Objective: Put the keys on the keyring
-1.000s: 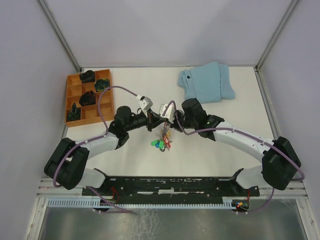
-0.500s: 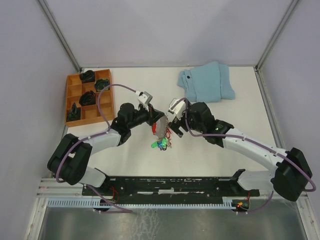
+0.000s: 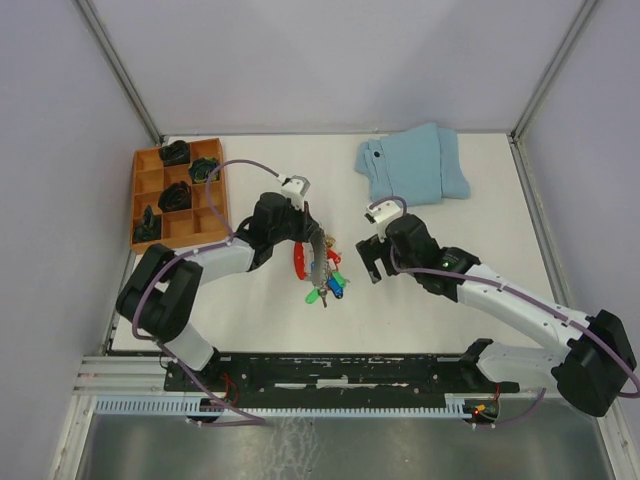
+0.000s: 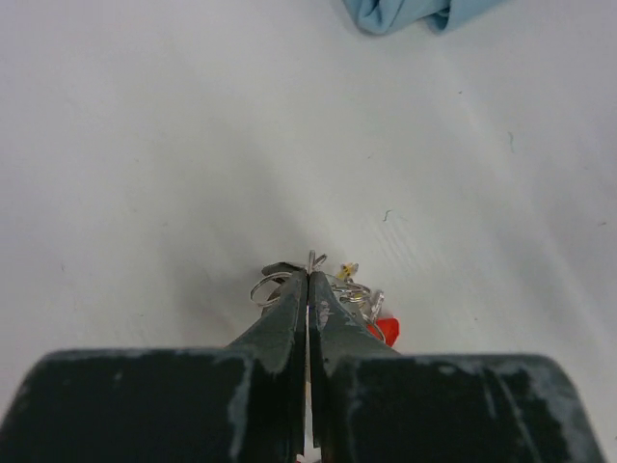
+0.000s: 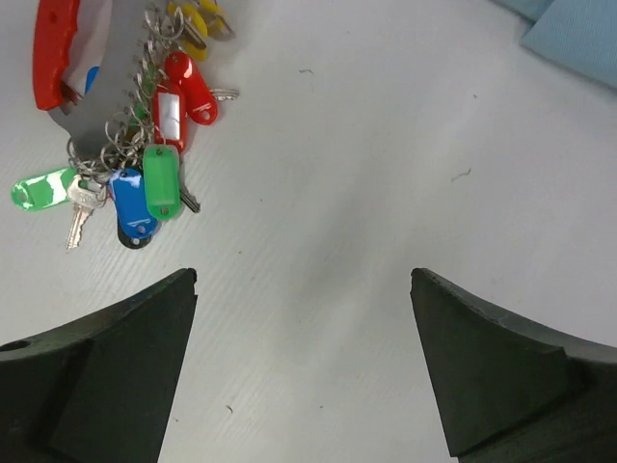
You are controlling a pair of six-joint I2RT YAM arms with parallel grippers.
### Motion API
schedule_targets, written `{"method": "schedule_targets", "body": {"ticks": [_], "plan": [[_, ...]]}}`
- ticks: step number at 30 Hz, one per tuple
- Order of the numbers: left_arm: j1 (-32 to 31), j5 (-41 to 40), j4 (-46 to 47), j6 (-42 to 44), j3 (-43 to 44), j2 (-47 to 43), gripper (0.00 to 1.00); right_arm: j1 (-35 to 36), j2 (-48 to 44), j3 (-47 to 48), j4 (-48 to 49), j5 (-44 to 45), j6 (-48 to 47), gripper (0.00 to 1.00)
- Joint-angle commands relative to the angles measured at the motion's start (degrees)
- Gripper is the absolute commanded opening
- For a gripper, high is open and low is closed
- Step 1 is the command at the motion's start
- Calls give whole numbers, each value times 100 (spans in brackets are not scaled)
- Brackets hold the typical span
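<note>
The keyring, a curved red-and-grey loop, hangs from my left gripper, which is shut on its grey metal edge. The keys, with blue, green, red and yellow heads, rest on the table, joined to the loop by small rings. In the left wrist view my fingers are pressed together, with wire rings and a red key head just beyond the tips. My right gripper is wide open to the right of the bunch, holding nothing. The right wrist view shows the keys and keyring at upper left, apart from that gripper.
A folded light-blue cloth lies at the back right, its edge visible in the wrist views. An orange compartment tray with dark lumps stands at the back left. The arms' base rail runs along the near edge.
My right gripper opened, let go of the bunch and drew back to the right. The left arm lowered the keyring and keys.
</note>
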Motion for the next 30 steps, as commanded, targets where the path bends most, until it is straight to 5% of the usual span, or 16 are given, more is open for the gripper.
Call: {"method": "schedule_targets", "body": {"ticks": [1,5,10,12,14,20,30], "plan": [[89,-380,-194,-308,465,408,3,-2,-184,-86,-174,580,595,100],[246,-336,-210,-536,645,737,7,2,-274,-75,-124,1151,983,100],[458,-481,-213,-769,491,434,33,0,-190,168,-745,1686,1218,100],[537,-543,-314,-786,366,156,74,-2,-329,85,-721,1741,1186,100],[621,-619,-495,-766,228,-194,89,-2,-609,-91,-620,1799,1192,100],[814,-1031,-1380,-761,-216,-1732,99,-1,-1544,-447,-507,2136,1193,100],[817,-2294,-3696,-698,213,-3920,99,-2,-2093,-374,-1053,2849,1392,100]]}}
